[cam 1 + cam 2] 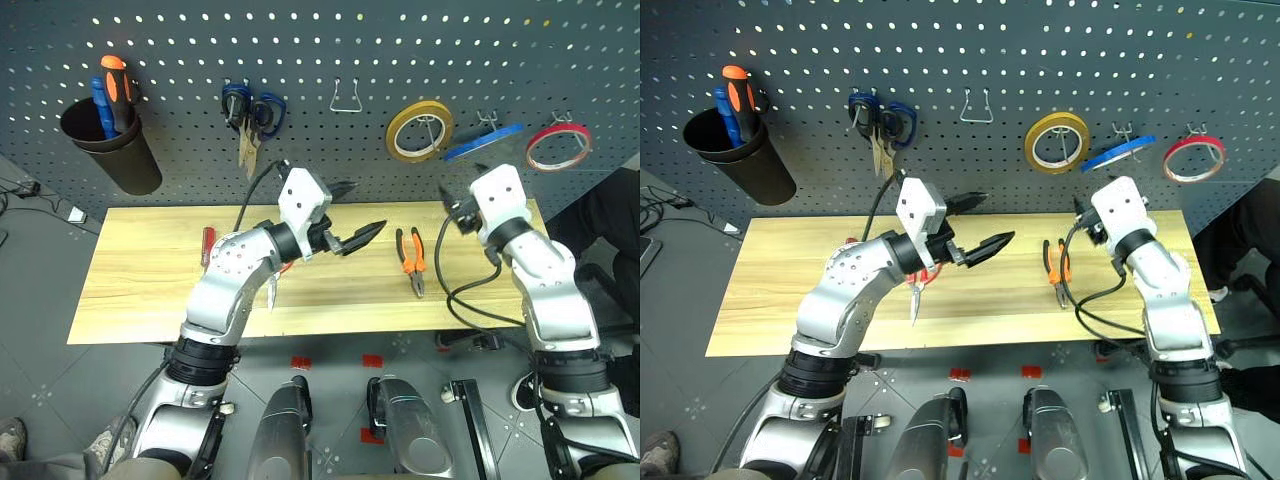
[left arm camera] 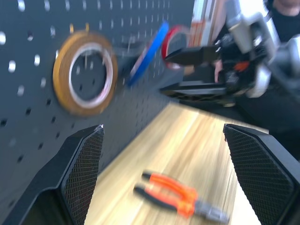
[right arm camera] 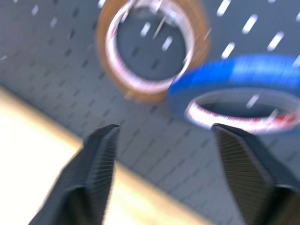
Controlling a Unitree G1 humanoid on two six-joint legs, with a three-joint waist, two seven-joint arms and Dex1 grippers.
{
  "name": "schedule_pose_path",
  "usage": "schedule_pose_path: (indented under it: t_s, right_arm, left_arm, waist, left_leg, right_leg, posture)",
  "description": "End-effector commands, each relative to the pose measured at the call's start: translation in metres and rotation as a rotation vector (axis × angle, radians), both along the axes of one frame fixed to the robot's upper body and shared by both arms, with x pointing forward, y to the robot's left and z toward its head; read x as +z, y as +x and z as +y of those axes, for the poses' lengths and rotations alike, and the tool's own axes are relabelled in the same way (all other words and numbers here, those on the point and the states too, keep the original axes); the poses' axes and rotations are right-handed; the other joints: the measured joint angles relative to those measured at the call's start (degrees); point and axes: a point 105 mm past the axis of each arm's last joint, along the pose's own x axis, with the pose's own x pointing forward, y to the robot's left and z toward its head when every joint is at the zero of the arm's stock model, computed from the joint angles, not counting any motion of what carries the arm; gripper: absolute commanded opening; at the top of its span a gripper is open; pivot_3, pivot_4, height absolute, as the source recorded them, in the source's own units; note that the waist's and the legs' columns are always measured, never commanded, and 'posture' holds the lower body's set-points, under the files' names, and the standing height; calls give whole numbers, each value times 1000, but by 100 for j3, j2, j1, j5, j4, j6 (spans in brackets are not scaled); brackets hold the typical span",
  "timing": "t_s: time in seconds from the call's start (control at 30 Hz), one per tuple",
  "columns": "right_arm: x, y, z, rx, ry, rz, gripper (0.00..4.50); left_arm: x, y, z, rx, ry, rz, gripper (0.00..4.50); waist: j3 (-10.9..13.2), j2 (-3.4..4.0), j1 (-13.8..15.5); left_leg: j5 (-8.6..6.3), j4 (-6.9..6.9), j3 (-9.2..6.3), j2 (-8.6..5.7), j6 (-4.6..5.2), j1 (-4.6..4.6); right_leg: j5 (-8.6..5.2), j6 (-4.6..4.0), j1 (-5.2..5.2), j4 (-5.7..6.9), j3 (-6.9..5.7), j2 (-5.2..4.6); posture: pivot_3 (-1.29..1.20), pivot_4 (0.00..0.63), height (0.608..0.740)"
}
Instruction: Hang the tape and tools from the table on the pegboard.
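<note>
Left to right: black cup (image 1: 112, 148) with orange and blue screwdrivers (image 1: 112, 92) hangs on the pegboard (image 1: 320, 60), far out past the left gripper's (image 1: 352, 218) arm. Red-handled screwdriver (image 1: 207, 245) lies on the table (image 1: 140, 290) behind that arm. Blue-handled scissors (image 1: 250, 115) hang above and outboard of the left gripper; red-handled scissors (image 1: 916, 283) lie under its forearm, mostly hidden. Left gripper's fingers spread wide, empty, above the table. Pliers (image 1: 411, 260) lie flat on the table between the two grippers, nearer the right. Yellow ring (image 1: 420, 130) hangs above them. Right gripper (image 3: 164, 136) has fingers apart, nothing between them, directly below the blue tape (image 1: 483, 142), which sits tilted on its hook. Red ring (image 1: 558, 147) hangs just beyond, outboard of the right gripper.
</note>
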Motion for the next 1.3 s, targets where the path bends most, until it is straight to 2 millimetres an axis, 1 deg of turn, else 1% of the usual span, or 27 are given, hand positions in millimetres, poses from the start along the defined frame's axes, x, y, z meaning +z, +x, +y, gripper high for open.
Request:
schedule_pose_path:
  t_s: [0.03, 0.07, 0.13, 0.2, 0.3, 0.4, 0.5, 0.67, 0.87, 1.1, 1.2, 1.23, 1.3]
  right_arm:
    - [-15, -12, 10, 9, 53, 107, 4482]
    - [-27, -15, 13, 1, 73, 174, 4482]
    - [-53, -18, 18, -69, 155, 334, 4482]
    - [-70, -17, 20, -151, 221, 437, 4482]
    - [-83, -14, 26, -215, 275, 505, 4482]
    - [-101, -7, 21, -302, 247, 582, 4482]
    - [-107, 7, 25, -315, 261, 594, 4482]
    - [-112, 23, 33, -325, 254, 600, 4482]
    - [-121, 37, 44, -312, 265, 652, 4482]
    - [-126, 47, 43, -312, 266, 688, 4482]
    - [-130, 45, 41, -320, 274, 746, 3891]
    - [-130, 45, 41, -319, 276, 752, 3636]
    - [-128, 44, 41, -319, 299, 761, 2957]
  left_arm:
    - [-16, -5, 15, -24, 106, -14, 4292]
    - [-25, -7, 23, -35, 150, 12, 4292]
    - [-46, -12, 46, -57, 259, 77, 4292]
    - [-59, -16, 64, -78, 338, 131, 4292]
    - [-67, -12, 84, -67, 397, 175, 4292]
    - [-67, -5, 95, -46, 420, 179, 4292]
    - [-63, 0, 96, -43, 418, 169, 4292]
    - [-61, 3, 96, -48, 416, 163, 4292]
    - [-59, 4, 93, -49, 405, 154, 4292]
    - [-59, 3, 92, -48, 392, 158, 4292]
    - [-60, 2, 91, -51, 383, 165, 4292]
    - [-61, 1, 91, -52, 381, 167, 4292]
    - [-62, 0, 91, -54, 378, 172, 4292]
  waist:
    - [0, 1, -2]
    - [0, 1, 0]
    - [0, 1, -14]
    - [0, 2, -20]
    - [-1, 3, 18]
    - [-1, 1, 54]
    - [-2, 1, 76]
    - [-2, 1, -12]
    - [-2, 0, -35]
    - [-3, -2, -21]
    - [-6, -3, -20]
    - [-7, -2, -20]
    - [-8, -2, -20]
  left_leg:
    - [0, 0, 0, 0, 0, 0]
    - [0, 0, 0, 0, 0, 0]
    - [0, 1, 0, 0, 0, 0]
    - [0, -2, 0, 5, 0, 4]
    - [0, -4, -4, 5, -1, 2]
    - [-1, -1, -2, -9, 2, -4]
    - [-2, 0, 0, -12, 4, -11]
    - [-1, -8, 12, -3, 2, -17]
    - [-1, -7, 27, 0, 2, -17]
    - [-1, -4, 31, 0, 3, -17]
    - [0, -3, 32, 1, 3, -17]
    - [0, -3, 32, 2, 3, -17]
    - [0, -3, 32, 2, 3, -17]
  right_leg:
    - [0, 0, 0, 0, 1, 0]
    - [0, 0, -1, 0, 1, 0]
    - [0, -1, -2, 0, 4, -1]
    - [-2, -6, -3, 2, 4, 2]
    - [-5, -12, -10, 6, 2, 2]
    - [-5, -11, -13, 4, 4, -8]
    - [-4, -10, -22, 3, 3, -8]
    - [-4, -11, -38, 8, 9, -3]
    - [-4, -11, -50, 16, 18, -2]
    - [-3, -12, -51, 19, 21, -3]
    - [-3, -12, -51, 21, 22, -3]
    - [-3, -12, -51, 22, 21, -2]
    - [-3, -12, -51, 23, 21, -2]
  posture:
    - [-217, 330, 740]
    - [-217, 330, 740]
    - [-216, 330, 740]
    - [-211, 327, 740]
    - [-212, 326, 740]
    - [-216, 323, 740]
    - [-216, 319, 740]
    - [-214, 316, 740]
    - [-204, 316, 740]
    - [-202, 315, 740]
    - [-205, 315, 740]
    - [-205, 315, 740]
    - [-205, 315, 740]
